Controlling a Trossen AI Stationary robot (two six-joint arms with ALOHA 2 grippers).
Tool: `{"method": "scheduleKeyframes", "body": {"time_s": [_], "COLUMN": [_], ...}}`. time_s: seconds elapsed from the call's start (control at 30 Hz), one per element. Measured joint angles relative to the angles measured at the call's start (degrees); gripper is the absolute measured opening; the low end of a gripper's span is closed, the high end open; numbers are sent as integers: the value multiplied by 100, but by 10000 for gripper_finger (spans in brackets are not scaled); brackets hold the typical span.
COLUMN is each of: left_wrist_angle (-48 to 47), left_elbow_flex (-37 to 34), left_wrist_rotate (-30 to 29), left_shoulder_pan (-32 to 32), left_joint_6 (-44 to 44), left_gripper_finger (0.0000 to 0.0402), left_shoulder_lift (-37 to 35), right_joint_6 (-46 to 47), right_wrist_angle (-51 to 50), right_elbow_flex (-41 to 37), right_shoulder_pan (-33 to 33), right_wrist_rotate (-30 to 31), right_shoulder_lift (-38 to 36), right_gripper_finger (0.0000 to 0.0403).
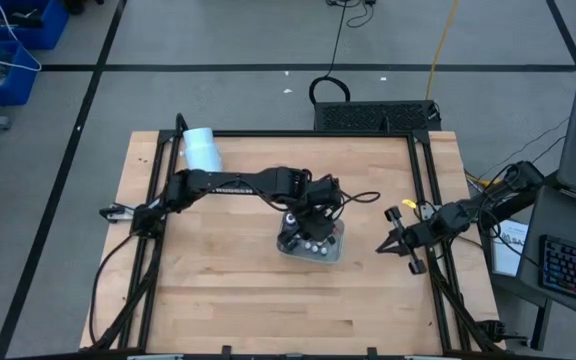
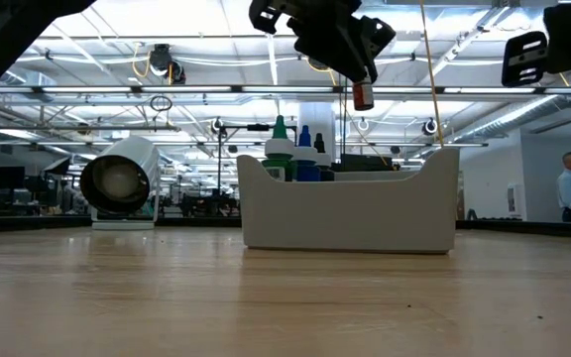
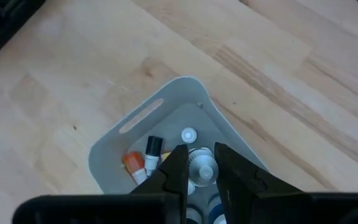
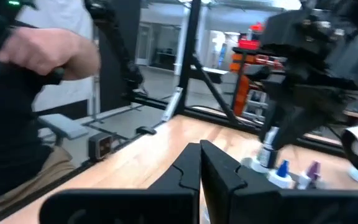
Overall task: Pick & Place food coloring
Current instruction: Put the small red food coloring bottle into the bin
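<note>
Food coloring bottles (image 3: 146, 163) stand in the grey tray (image 1: 310, 244) mid-surface; the left hand (image 3: 201, 169) hangs above the tray, clamped on one bottle (image 2: 363, 95). The right hand (image 1: 385, 243), fingers together, waits near the surface's right edge.

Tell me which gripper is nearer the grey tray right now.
Left. The left gripper hangs directly above the grey tray, holding a small bottle; the right gripper sits shut off to the tray's side, near the table edge.
</note>
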Motion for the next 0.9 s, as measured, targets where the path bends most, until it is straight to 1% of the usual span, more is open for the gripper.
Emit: {"method": "scheduleKeyframes", "body": {"time_s": [0.07,0.13,0.3,0.4,0.57,0.73,0.9], "left_wrist_angle": [-57,-194,-182,-90,160,203,321], "left_elbow_flex": [0,0,0,0,7,4,2], "left_wrist_rotate": [64,134,77,-100,-505,-737,-1000], "left_shoulder_pan": [24,41,62,35,-107,-266,-326], "left_joint_6": [101,268,71,-186,-819,-983,-957], "left_gripper_finger": [61,62,65,59,62,68,69], "left_shoulder_lift": [0,0,11,47,163,438,680], "right_joint_6": [-60,-68,-108,-117,-222,-211,-207], "right_wrist_angle": [0,-2,-66,-48,-45,-48,-86], "right_elbow_flex": [0,0,0,0,2,2,1], "right_shoulder_pan": [2,2,-2,-2,-2,-2,-4], "right_wrist_rotate": [-136,-119,-104,-102,-63,334,335], "right_shoulder_lift": [9,24,96,148,173,181,233], "right_gripper_finger": [0,0,0,0,0,0,0]}}
